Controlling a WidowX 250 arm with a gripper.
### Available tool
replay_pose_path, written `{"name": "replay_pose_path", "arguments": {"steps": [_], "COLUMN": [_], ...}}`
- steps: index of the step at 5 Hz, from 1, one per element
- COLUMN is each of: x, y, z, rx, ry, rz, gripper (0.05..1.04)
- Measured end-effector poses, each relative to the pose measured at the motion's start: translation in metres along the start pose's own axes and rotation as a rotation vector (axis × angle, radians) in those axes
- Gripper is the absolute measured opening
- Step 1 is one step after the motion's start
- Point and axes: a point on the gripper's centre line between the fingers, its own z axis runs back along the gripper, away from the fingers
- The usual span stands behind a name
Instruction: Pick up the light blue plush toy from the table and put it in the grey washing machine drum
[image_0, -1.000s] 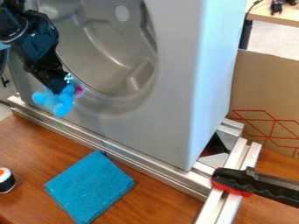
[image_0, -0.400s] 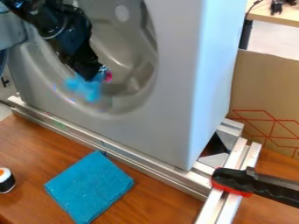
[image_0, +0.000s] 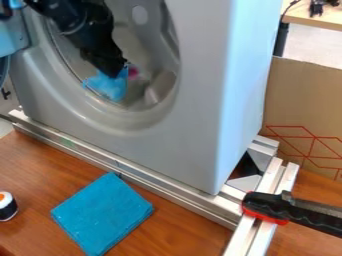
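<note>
The black gripper (image_0: 119, 67) comes from the upper left and is at the round opening of a grey washing machine (image_0: 194, 135). It is shut on a soft blue toy (image_0: 109, 86), which hangs below its tip, inside the opening's rim. A small pink patch (image_0: 133, 72) shows just right of the gripper's tip. The toy's outline is blurred, and how far in it sits I cannot tell.
A folded blue cloth (image_0: 101, 214) lies on the wooden table (image_0: 40, 172), with a small black-and-white roll (image_0: 7, 206) to its left. Metal rails (image_0: 133, 174) run along the machine's base; a black-and-red clamp (image_0: 267, 207) grips them at right.
The gripper has moved right and upward with the blue toy, from in front of the machine's lower left face to within the round opening.
</note>
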Motion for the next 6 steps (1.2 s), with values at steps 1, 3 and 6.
{"name": "replay_pose_path", "arguments": {"steps": [1,3,6], "x": [0.007,0.008,-0.066], "y": [-0.003,-0.013,-0.016], "z": [-0.019,-0.018,0.045], "rx": [-0.004,-0.105,-0.063], "ry": [0.012,0.020,0.233], "rz": [-0.025,-0.004,0.076], "gripper": [0.167,0.447,1.003]}}
